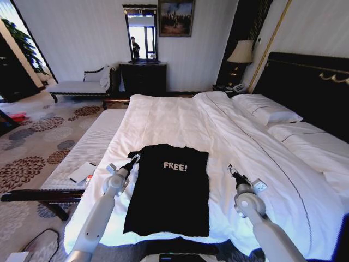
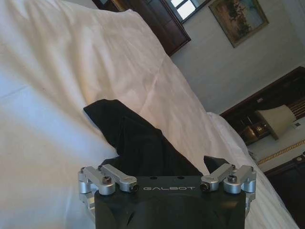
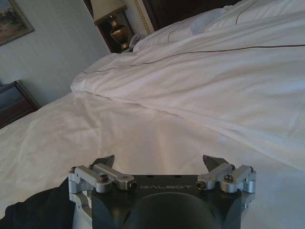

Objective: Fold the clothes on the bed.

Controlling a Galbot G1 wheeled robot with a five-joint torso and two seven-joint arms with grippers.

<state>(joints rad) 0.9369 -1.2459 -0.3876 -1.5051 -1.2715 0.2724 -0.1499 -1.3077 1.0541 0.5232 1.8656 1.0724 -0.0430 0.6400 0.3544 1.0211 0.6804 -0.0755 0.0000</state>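
T-shirt [image 1: 170,191] flat on bed [image 1: 180,123] — left end effector [image 1: 132,159] and right end effector [image 1: 231,170] wide open, empty.

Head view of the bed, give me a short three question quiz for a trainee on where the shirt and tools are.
1. True or false: the black T-shirt lies flat on the bed.
2. Which tool is at the shirt's sleeve? A) left tool B) right tool
3. Fill in: the lettering on the shirt's chest reads ____.

Key:
1. True.
2. A; the right tool hovers over bare white bedding beside the shirt, open.
3. FREE!
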